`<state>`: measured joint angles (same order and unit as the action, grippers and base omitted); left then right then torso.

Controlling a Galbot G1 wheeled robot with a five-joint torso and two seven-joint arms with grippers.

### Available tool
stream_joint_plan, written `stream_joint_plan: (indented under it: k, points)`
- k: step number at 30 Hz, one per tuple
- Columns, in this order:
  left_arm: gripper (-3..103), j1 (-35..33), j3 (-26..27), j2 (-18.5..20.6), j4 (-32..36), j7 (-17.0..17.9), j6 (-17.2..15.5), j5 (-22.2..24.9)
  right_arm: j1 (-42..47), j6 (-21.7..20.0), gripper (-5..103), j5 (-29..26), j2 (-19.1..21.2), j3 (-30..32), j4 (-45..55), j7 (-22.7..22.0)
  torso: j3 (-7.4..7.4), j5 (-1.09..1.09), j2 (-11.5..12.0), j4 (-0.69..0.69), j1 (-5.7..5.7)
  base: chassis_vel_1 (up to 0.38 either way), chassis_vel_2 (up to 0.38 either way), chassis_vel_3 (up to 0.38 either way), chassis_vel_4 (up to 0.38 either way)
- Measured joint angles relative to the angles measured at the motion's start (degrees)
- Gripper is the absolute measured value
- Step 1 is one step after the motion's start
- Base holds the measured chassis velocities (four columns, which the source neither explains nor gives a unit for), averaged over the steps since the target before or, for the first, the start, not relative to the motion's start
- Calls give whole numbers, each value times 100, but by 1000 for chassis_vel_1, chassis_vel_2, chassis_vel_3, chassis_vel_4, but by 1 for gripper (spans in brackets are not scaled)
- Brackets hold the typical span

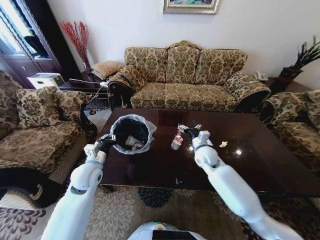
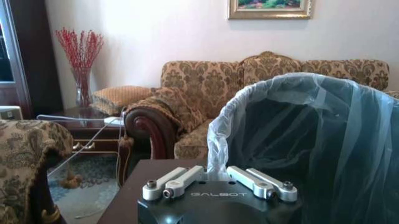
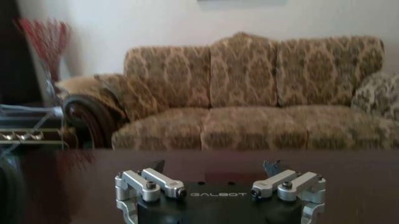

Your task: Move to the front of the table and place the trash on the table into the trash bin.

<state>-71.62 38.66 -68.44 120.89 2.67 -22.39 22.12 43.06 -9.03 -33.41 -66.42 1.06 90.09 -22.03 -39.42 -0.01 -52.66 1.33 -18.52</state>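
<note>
The robot stands at the front of the table (image 1: pixel 260 165), so the driving is done and the sorting is under way. The left gripper (image 1: pixel 106 143) is clamped on the near rim of the bin (image 1: pixel 131 134), which stands on the table's left part; in the left wrist view its fingers (image 2: pixel 246 179) are drawn in on the liner (image 2: pixel 311 121). White scraps already lie inside the bin. The right gripper (image 1: pixel 190 131) sits at the small bottle (image 1: pixel 177 140), which lies just right of the bin; its jaws stand apart in the right wrist view, and I judge it is about to close on the bottle, though whether the tips touch it yet is hard to tell. The next move calls for a firm pinch on a slick, round body that could roll, then a short carry leftward over the bin's mouth. A yellowish scrap (image 1: pixel 223 144) lies farther right, well apart from the bin. The tabletop is glossy dark wood that mirrors the room; the liner is thin, crinkled and translucent; the bottle is clear with a red cap.
</note>
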Motion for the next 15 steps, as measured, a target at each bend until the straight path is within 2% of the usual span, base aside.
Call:
stream_joint_plan:
  k: [2, 4, 5, 9, 15]
  points:
    - [1, 4, 1, 10, 0, 0, 0, 12, -11, 23, 100, 26, -62, -9, -114, 17, 0, 1, 0, 0, 0, 0, 0, 0, 0]
    - [1, 16, 1, 33, 2, 0, 0, 55, -92, 115, 100, 141, -379, -39, -668, 55, 0, -1, 0, 1, 0, 0, 0, 0, 0]
    - [1, 16, 1, 33, 2, 0, 0, 55, -92, 115, 100, 141, -379, -39, -668, 55, 0, -1, 0, 1, 0, 0, 0, 0, 0]
    - [1, 30, -30, 52, 20, -1, -12, 81, -172, 172, 100, 240, -883, -79, -1305, 79, 0, 0, 0, 1, 0, 0, 0, 0, 0]
    - [1, 23, -83, 55, 20, -15, -20, 85, -220, 180, 100, 209, -1155, -73, -1687, 16, 0, 1, 0, 0, 1, 0, 0, 0, 0]
